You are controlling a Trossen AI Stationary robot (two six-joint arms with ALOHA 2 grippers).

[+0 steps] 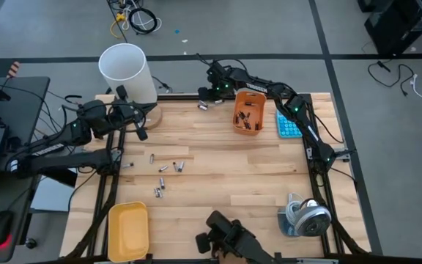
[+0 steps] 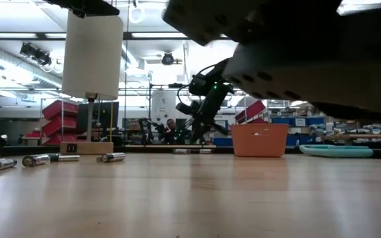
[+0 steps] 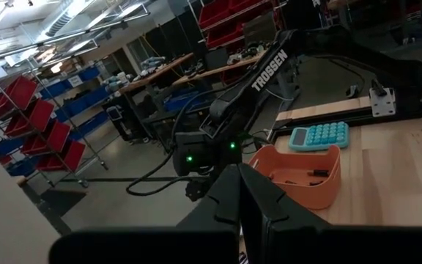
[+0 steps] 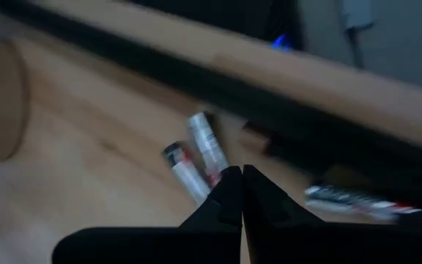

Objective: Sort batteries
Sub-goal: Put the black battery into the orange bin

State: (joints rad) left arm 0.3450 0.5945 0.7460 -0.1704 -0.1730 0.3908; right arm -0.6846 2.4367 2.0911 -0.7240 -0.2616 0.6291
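Closed fingertips of the right gripper are held just over two batteries lying side by side at the desk's far edge, long axes slanting away; left gripper, also shut, is farther off.

Silvery batteries, orange bin, yellow tray, blue calculator, white cylinder.

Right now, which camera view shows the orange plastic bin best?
The high view: the orange plastic bin is seen from above, with small dark items inside, beside the blue calculator. The left wrist view shows its rim and part of the inside; the low view only its side wall; the right wrist view misses it.
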